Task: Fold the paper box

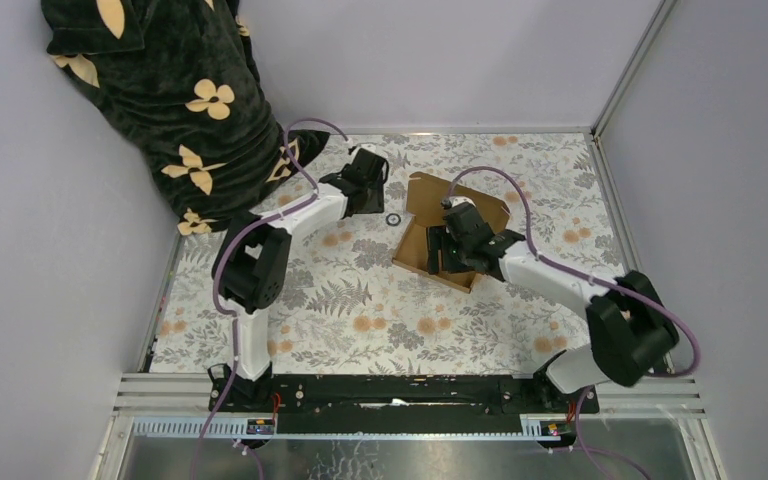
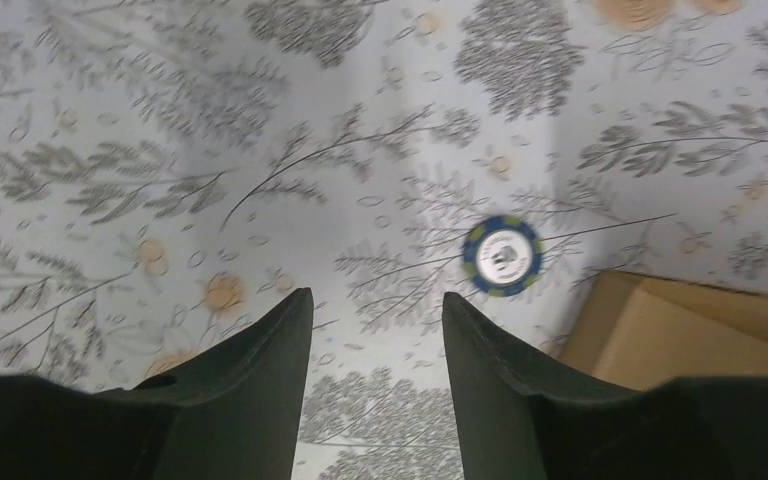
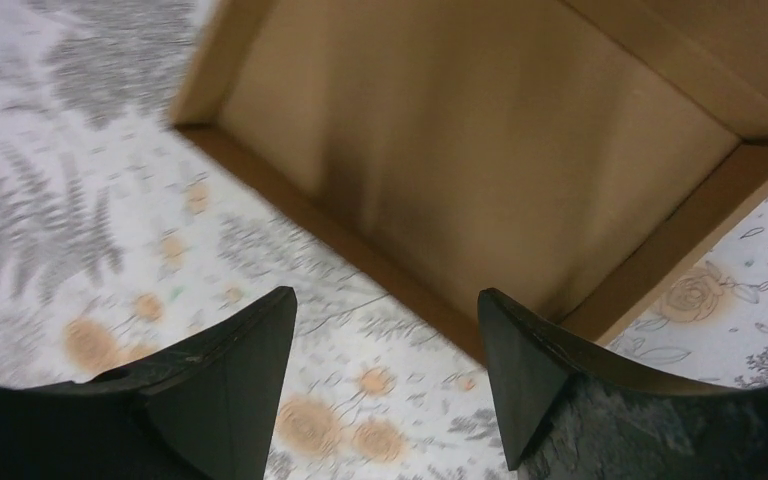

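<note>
The paper box (image 1: 428,202) is a brown shallow cardboard tray with raised walls, lying right of centre on the floral table cloth (image 1: 360,300). My right gripper (image 1: 442,258) hovers over its near-left wall. In the right wrist view the box's inside (image 3: 480,170) fills the top, and the right gripper (image 3: 385,292) is open with only cloth and the box wall between its fingers. My left gripper (image 1: 374,198) is left of the box, apart from it. Its wrist view shows the left gripper (image 2: 376,295) open and empty, with a box corner (image 2: 680,330) at lower right.
A small blue-and-white round chip (image 1: 393,218) lies on the cloth between the left gripper and the box, and the chip (image 2: 501,256) sits just ahead of the right finger. A dark flowered blanket hangs at the back left. Grey walls enclose the table.
</note>
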{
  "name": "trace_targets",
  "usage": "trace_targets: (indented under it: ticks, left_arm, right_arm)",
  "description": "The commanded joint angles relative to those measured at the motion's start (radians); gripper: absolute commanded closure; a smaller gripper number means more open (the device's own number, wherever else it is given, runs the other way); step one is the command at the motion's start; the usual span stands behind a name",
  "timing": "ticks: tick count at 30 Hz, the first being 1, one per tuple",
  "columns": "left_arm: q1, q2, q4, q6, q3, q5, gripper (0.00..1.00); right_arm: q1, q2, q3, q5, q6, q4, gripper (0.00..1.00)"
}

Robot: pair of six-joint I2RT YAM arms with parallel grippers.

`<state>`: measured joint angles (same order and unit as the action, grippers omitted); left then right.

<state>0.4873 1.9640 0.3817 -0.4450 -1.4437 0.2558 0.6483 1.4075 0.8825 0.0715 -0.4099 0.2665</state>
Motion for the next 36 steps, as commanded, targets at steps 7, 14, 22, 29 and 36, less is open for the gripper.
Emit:
trace_targets:
  ticks: [7,14,22,29,36]
  left_arm:
    - [0.042,0.098,0.023,0.052,-0.109,-0.019,0.40]
    - [0.053,0.128,0.022,0.057,-0.115,-0.028,0.37]
    - [0.066,0.151,0.011,0.060,-0.132,-0.044,0.37]
    - [0.078,0.154,-0.003,0.053,-0.126,-0.054,0.37]
    - [0.100,0.182,-0.004,0.050,-0.149,-0.062,0.37]
  right_arm:
    - [-0.096,0.235,0.160,0.145,0.054,0.011,0.23]
    - [-0.175,0.293,0.196,0.193,0.104,0.037,0.22]
    - [-0.191,0.281,0.188,0.261,0.137,0.041,0.22]
    - [-0.191,0.124,0.092,0.304,0.164,-0.006,0.22]
    - [-0.191,0.086,0.065,0.442,0.190,0.023,0.21]
